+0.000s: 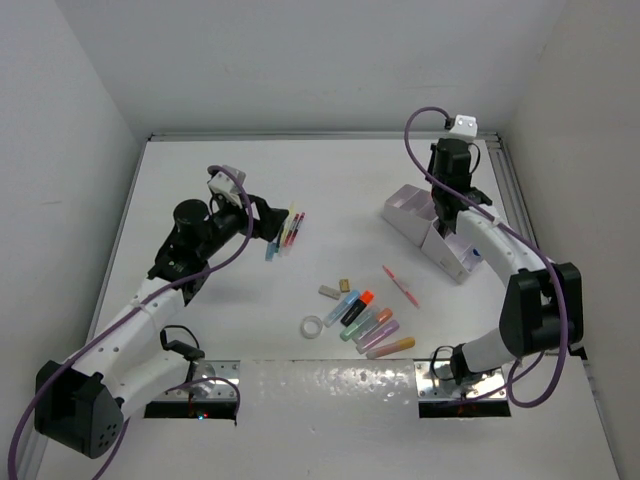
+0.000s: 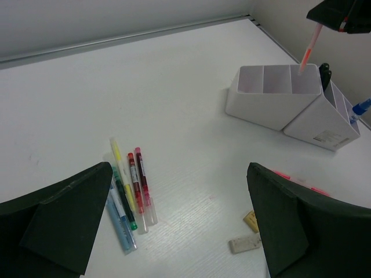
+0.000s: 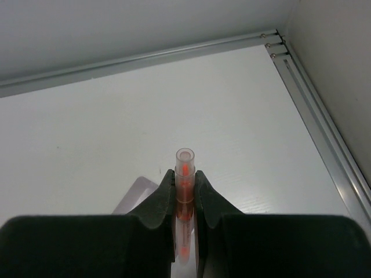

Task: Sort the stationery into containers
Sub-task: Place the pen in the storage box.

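- White worktop, bare walls around it.
- Our right tool clenches an orange pen upright over the organizer, near the far right corner. We judge the next move is to lower and release it.
- Our left tool gapes, holding nothing, above five pens.
- Toward the near edge we count about six highlighters, two erasers, one tape ring and one pink pen.

A white table sits boxed in by plain white walls under even light.
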Controlling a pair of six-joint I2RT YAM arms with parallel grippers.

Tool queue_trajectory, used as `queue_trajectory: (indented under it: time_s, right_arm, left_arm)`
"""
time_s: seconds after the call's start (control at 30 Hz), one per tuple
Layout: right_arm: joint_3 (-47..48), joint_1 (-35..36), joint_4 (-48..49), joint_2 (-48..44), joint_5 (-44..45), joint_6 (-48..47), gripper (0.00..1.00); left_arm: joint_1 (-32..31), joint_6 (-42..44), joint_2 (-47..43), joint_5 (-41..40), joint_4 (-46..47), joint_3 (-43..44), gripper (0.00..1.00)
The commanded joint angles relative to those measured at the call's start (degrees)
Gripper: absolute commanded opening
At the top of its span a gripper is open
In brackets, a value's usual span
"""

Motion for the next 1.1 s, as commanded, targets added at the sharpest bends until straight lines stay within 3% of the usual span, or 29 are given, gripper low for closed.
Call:
queue_trajectory:
  time_s: [0.0, 0.73, 1.07]
  right_arm:
    - [-1.9, -0.1, 3.6, 0.6, 2.3, 1.1, 0.00]
    - [-5.8, -3.4, 4.9, 7.6, 1.8, 6.6, 0.00]
    - [-5.1, -3.8, 3.5, 9.7, 0.0, 8.9, 0.05]
  left_arm:
    - [1.0, 0.9, -0.3, -0.4, 2.3, -0.4, 1.00]
    - [2.3, 2.5, 1.0, -0.9, 3.8, -0.8, 1.00]
    - [2.5, 3.0, 1.2, -1.1, 4.5, -0.9, 1.00]
